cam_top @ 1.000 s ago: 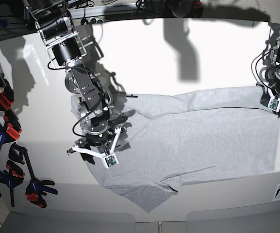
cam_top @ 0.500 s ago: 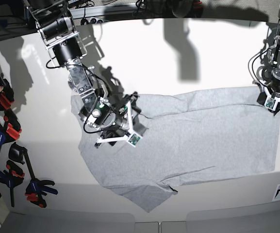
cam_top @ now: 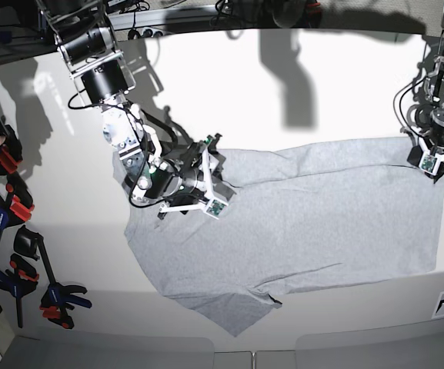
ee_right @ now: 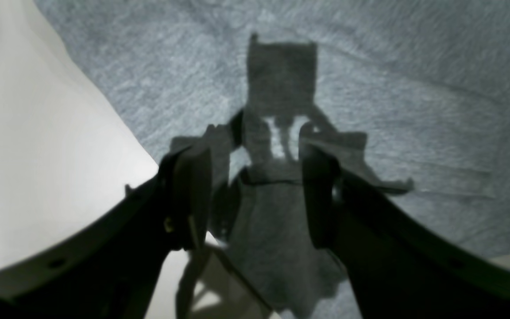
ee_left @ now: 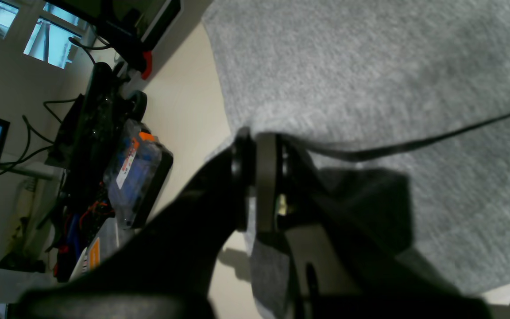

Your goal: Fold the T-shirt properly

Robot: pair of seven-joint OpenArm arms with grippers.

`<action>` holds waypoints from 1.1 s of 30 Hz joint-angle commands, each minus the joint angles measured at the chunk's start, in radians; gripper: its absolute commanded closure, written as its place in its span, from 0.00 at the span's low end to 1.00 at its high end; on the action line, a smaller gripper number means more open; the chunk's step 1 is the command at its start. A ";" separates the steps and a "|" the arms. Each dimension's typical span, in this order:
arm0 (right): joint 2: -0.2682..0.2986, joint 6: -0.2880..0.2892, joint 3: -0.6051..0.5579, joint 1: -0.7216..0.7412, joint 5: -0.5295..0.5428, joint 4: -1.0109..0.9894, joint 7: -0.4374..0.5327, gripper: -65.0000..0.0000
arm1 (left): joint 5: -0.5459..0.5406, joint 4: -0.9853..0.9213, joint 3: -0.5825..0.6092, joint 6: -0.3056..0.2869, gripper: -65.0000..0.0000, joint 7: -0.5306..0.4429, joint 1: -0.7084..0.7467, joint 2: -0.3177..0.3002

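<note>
Base view: T-shirt (cam_top: 322,215) is lying spread, one long side already folded over (plain side up).
Left gripper (cam_top: 435,163): pinching the hem corner.
Right gripper (cam_top: 193,201): hovering with jaws apart.

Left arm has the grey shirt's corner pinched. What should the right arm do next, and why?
Probably lower the right gripper and close it on the light heather-grey cotton T-shirt: its jaws stand open and empty above the cloth near the edge, while the left gripper is already clamped on fabric.

Light heather-grey T-shirt (cam_top: 314,215), plain side up, spread mostly flat across the white table, one sleeve pointing toward the near edge.
</note>
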 commanded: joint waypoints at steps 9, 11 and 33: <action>0.000 0.010 0.004 0.029 -0.118 -0.103 0.124 0.62 | 0.002 0.011 -0.011 0.011 1.00 -0.021 -0.013 -0.024; -0.004 0.010 0.004 0.033 -0.117 -0.103 0.126 0.62 | 0.002 0.011 -0.011 0.011 1.00 -0.021 -0.013 -0.024; -0.032 0.006 0.004 0.034 -0.140 -0.114 0.166 0.72 | 0.003 0.011 -0.011 0.011 1.00 -0.021 -0.013 -0.024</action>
